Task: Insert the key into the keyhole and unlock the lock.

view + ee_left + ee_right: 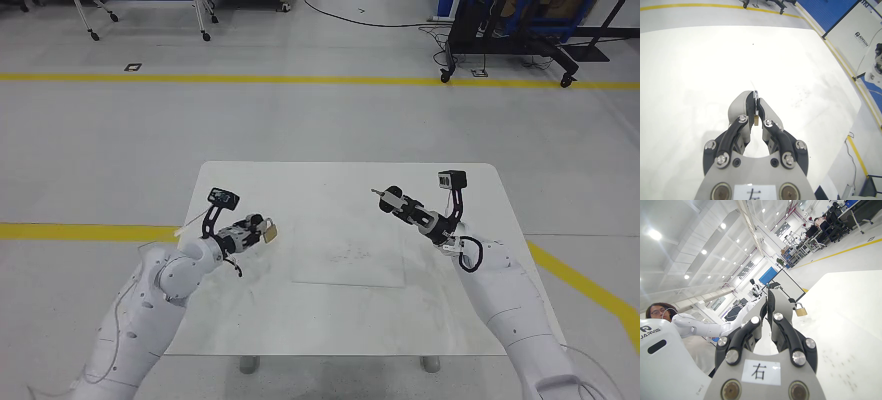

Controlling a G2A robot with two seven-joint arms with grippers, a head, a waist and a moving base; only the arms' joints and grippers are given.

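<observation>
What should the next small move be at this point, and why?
Probably bring the left gripper toward the key, lining the lock's body up with the key. The left gripper is shut on the padlock and the right is shut on the key. A wide stretch of table separates them, so insertion cannot start yet.

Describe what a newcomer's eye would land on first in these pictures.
The brass padlock stands out, pinched in the fingers of the left gripper above the left part of the white table. Opposite it, the right gripper holds a thin key pointed toward the padlock, with open space between them.
</observation>
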